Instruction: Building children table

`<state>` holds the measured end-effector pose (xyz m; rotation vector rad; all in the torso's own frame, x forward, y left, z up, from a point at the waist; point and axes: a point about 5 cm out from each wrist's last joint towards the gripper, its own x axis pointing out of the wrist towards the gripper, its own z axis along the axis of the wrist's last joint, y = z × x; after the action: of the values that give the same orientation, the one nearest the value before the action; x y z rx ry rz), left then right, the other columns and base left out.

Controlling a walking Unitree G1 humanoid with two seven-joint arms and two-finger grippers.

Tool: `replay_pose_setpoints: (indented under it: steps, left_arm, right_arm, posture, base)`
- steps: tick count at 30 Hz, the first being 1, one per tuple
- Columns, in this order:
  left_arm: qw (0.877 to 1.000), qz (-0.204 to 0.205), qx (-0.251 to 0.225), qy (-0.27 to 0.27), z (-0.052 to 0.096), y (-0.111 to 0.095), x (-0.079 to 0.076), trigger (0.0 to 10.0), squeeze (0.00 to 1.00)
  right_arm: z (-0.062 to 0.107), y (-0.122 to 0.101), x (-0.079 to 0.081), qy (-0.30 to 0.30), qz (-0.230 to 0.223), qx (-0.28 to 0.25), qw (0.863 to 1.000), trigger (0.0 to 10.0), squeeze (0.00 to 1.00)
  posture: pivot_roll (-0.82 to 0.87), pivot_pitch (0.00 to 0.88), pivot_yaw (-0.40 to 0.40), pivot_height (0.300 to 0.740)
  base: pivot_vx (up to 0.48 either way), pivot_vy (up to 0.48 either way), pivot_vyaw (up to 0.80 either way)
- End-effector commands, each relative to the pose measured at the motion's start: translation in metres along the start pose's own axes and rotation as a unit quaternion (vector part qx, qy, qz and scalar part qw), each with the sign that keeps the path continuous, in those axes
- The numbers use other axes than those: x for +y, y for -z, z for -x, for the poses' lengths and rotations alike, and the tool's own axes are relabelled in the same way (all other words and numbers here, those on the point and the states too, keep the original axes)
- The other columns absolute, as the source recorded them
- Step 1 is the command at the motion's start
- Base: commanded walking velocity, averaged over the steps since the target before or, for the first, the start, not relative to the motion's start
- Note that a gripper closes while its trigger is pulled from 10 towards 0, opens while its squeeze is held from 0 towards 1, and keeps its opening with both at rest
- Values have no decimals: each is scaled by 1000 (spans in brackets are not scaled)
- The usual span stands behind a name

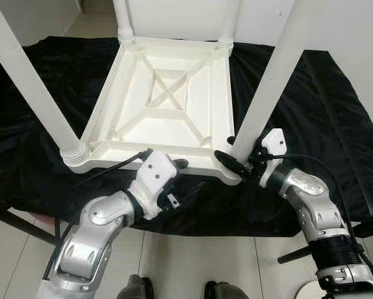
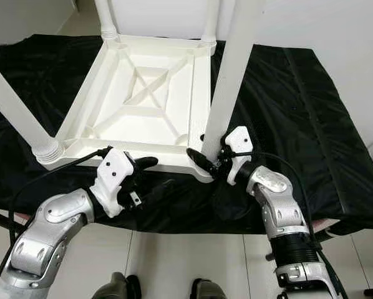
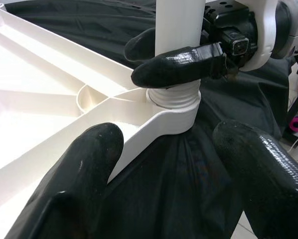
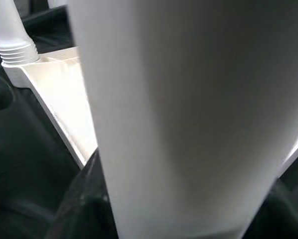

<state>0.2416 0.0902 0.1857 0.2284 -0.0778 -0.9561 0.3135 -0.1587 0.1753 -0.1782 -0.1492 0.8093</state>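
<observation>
White plastic tabletop (image 1: 168,106) lies upside down on a black cloth (image 1: 336,124), ribbed underside up w/ an X brace in the middle; it sits mid-scene, near edge close to the robot. Far left: near-left leg (image 1: 30,87) stands screwed into its corner socket, ridged collar at the base, leaning up & out of frame. Two more legs rise from the far corners, far-left leg (image 1: 123,18) & far-right leg (image 1: 229,22), both cut off by the top edge. Left gripper (image 1: 177,180) sits at the tabletop's near edge, fingers spread apart & holding nothing; upper fingertip (image 1: 181,164) is at the rim, lower one down over the cloth. In the left wrist view the two black fingers (image 3: 64,189) straddle open space, w/ the corner of the tabletop between them. Further right, near-right leg (image 1: 277,68) stands in the near-right corner socket, threaded collar showing just above the socket in the left wrist view. Right gripper (image 1: 233,152) is clamped on that leg low down, just above the collar, one finger (image 3: 181,64) across the front & the other behind. Right wrist view: leg up close, pale & blurred. Below the cloth edge, light tiled floor (image 1: 199,261).
</observation>
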Motion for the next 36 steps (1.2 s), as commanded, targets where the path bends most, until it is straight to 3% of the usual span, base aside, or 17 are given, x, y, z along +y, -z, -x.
replay_pose_setpoints:
  steps: [1,4,11,14,16,17,18,22,24,27,29,30,36]
  left_arm:
    - [1000,-2,-4,2,2,-2,-4,10000,0]
    - [1000,-4,-5,-1,1,-2,-4,10000,0]
    - [1000,1,-1,-30,-6,-1,3,10000,0]
    - [999,0,1,-37,-7,-1,4,10000,0]
    - [999,0,4,-54,-10,1,7,10000,0]
    - [999,0,4,-54,-10,1,7,10000,0]
    - [998,2,5,-62,-11,2,8,10000,0]
    - [998,-4,8,-69,-12,3,10,10000,0]
    - [998,-4,9,-70,-12,3,10,10000,0]
    - [996,2,13,-86,-14,5,12,10000,0]
    - [996,2,13,-86,-14,5,12,10000,0]
    - [996,4,13,-88,-14,5,11,10000,0]
    - [994,3,15,-105,-11,7,10,10000,0]
  right_arm:
    - [2,6,0,17,-19,1,1000,10000,0]
    - [1,6,1,32,-35,-2,999,10000,0]
    - [-8,3,-3,177,-35,6,984,10000,0]
    - [-8,3,-2,192,-44,7,980,10000,0]
    - [-9,7,9,254,-63,13,965,10000,0]
    - [-9,7,9,254,-63,13,965,10000,0]
    - [-11,6,20,289,-63,10,955,10000,0]
    - [-15,8,38,339,-67,18,938,10000,0]
    - [-15,8,39,344,-68,21,936,10000,0]
    - [-29,5,57,331,-75,3,941,10000,0]
    - [-29,5,57,331,-75,3,941,10000,0]
    - [-31,2,60,326,-76,-10,942,10000,1000]
    - [-21,-12,50,282,-82,-61,954,10000,1000]
  posture:
    - [-116,158,19,740]
    - [-116,158,19,740]
    - [-135,156,17,740]
    - [-135,156,17,740]
    - [-138,157,12,740]
    - [-138,157,12,740]
    - [-140,159,9,740]
    - [-141,159,6,740]
    - [-141,159,6,740]
    - [-139,157,-2,740]
    - [-139,157,-2,740]
    - [-136,159,-6,740]
    - [-135,149,-15,740]
  base:
    - [0,0,0]
    - [0,0,0]
    - [0,0,0]
    - [0,0,0]
    - [0,0,0]
    - [0,0,0]
    - [0,0,0]
    - [0,0,0]
    - [0,0,0]
    - [0,0,0]
    - [0,0,0]
    - [0,0,0]
    - [0,0,0]
